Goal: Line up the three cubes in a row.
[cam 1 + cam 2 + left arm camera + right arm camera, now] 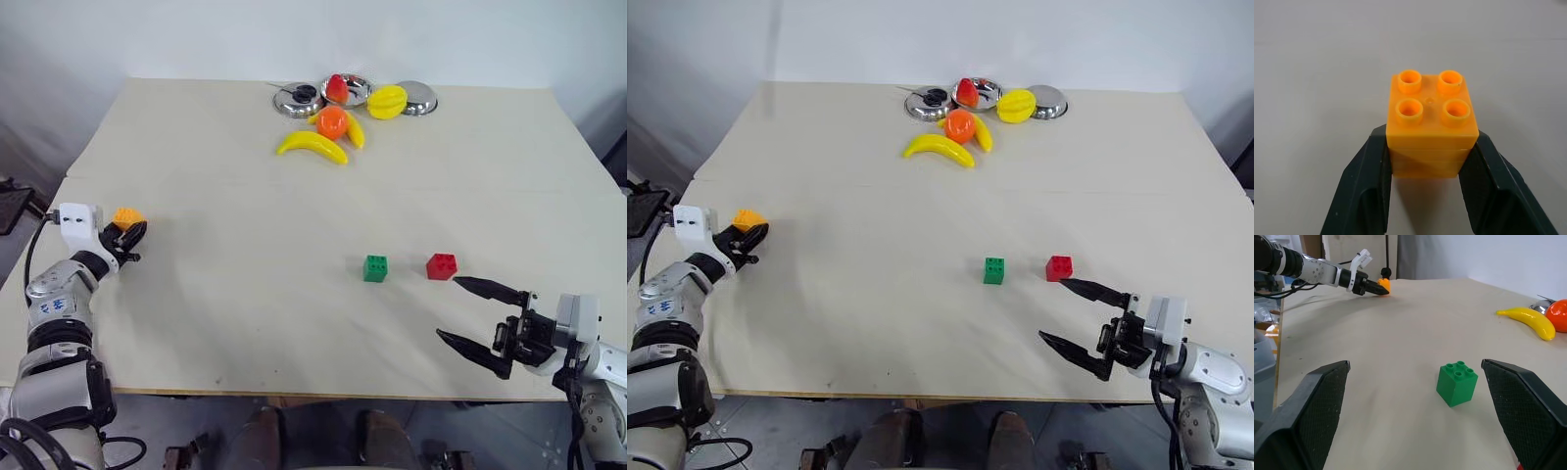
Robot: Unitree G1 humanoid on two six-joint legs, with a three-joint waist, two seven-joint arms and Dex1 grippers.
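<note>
My left pincer (pixel 1431 166) is closed on the orange cube (pixel 1431 128), one dark finger (pixel 1364 191) pressed against each of its side faces. The cube sits upright between them, its four round studs facing up and its lower half caught in my grip. It rests on the pale counter (pixel 1317 73), casting a faint shadow just beneath itself between my fingers. The counter surface around the cube is plain and even in tone.
</note>
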